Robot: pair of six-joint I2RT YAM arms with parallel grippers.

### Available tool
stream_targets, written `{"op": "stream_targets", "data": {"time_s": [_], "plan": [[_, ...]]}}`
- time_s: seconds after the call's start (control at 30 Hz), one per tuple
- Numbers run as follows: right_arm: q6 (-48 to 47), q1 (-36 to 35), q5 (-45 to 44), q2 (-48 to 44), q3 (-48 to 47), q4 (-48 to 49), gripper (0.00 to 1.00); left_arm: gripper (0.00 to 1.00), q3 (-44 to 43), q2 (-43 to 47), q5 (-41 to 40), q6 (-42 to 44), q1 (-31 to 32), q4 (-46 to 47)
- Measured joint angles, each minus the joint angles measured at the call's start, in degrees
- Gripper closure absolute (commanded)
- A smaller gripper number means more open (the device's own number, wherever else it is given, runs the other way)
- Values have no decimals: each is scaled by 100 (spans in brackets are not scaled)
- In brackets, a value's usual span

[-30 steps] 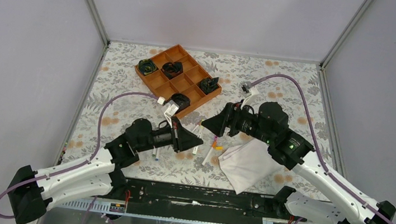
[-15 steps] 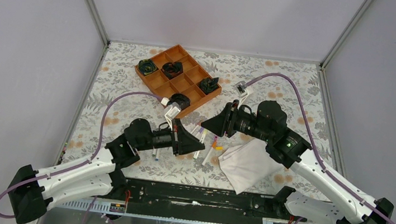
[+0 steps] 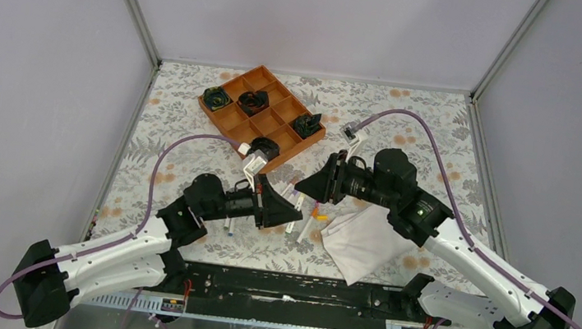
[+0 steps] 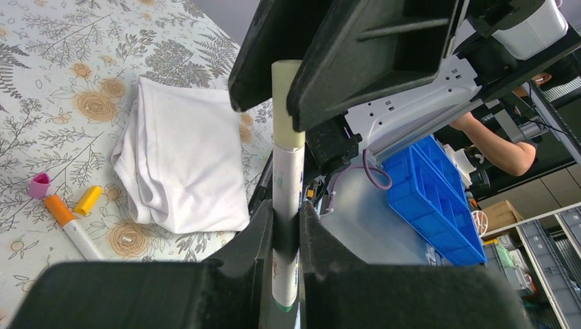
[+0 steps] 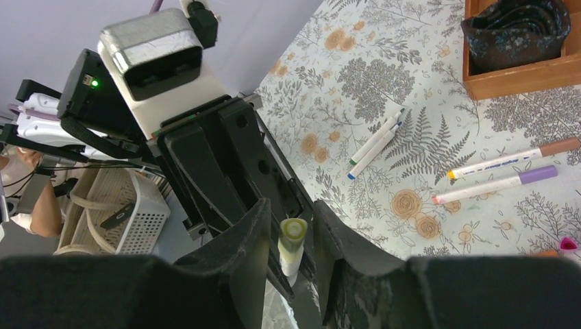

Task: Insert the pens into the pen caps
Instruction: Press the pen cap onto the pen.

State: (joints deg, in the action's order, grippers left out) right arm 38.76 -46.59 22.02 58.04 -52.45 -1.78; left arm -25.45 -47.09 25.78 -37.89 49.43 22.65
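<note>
Floral tablecloth — pen clamped in left hand, its pale-green cap between fingers of right hand — grip unclear.

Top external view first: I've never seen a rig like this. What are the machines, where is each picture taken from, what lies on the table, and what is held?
Two white robot arms are bolted at the table's near edge, and the top external view looks down on both. The other two pictures come from a camera on each wrist. The left end effector is shut on a white pen. The right end effector has its fingers on either side of that pen's pale green end; I cannot tell whether they pinch it. On the flowered table lie loose pens, small caps, a folded white cloth and an orange tray.
</note>
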Motion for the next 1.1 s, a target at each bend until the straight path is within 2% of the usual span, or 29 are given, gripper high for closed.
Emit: {"op": "stream_targets", "data": {"time_s": [0.07, 0.37, 1.1], "plan": [[0, 0, 9, 2, 37, 2, 69, 100, 0, -2, 0, -2, 0, 31], [-37, 9, 166, 22, 103, 94, 99, 100, -11, -22, -13, -59, 0, 52], [205, 92, 96, 61, 175, -26, 100, 100, -367, -203, -192, 179, 13, -682]]}}
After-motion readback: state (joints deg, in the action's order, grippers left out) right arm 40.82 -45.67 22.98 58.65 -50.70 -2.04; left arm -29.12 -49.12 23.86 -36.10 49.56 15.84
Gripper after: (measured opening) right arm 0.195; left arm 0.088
